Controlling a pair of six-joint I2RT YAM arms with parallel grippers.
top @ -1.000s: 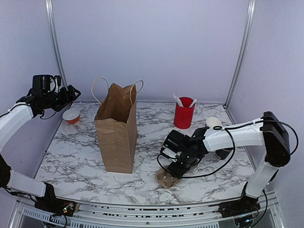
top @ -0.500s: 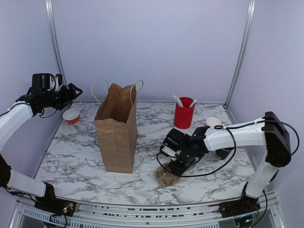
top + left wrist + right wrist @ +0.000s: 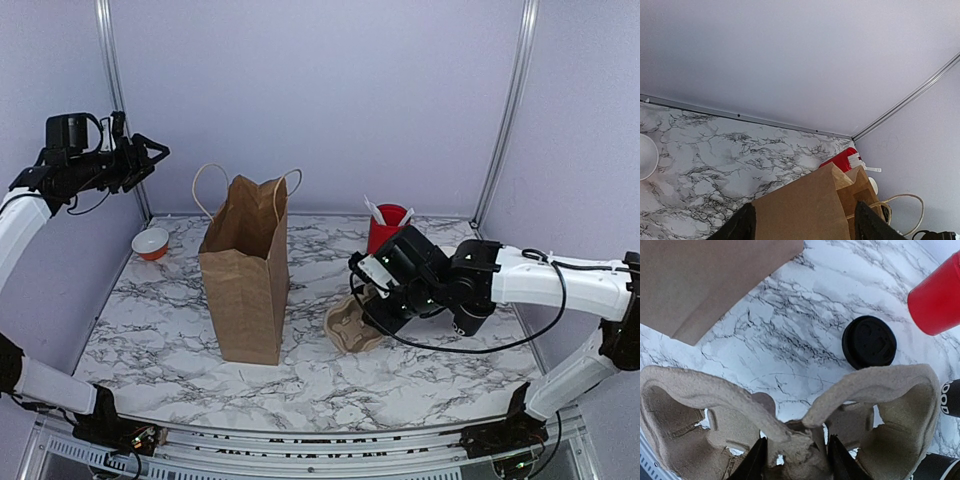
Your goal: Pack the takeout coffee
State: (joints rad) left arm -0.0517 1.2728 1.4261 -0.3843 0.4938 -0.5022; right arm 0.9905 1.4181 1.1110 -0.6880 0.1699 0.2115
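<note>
Bag left of centre on worktop; bowl far left. Carrier in my right end effector, right of bag. Lid between carrier and cup with sticks; takeout coffee right of carrier.

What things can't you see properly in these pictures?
- takeout coffee: cut off by the right edge in the right wrist view, lettering incomplete; in the top view the right arm covers most of it.
- paper bag: its walls hide the inside, every view.
- left gripper: only fingertips show at the bottom edge, left wrist view.
- cup carrier in the right gripper: blocks the table beneath, right wrist view.
</note>
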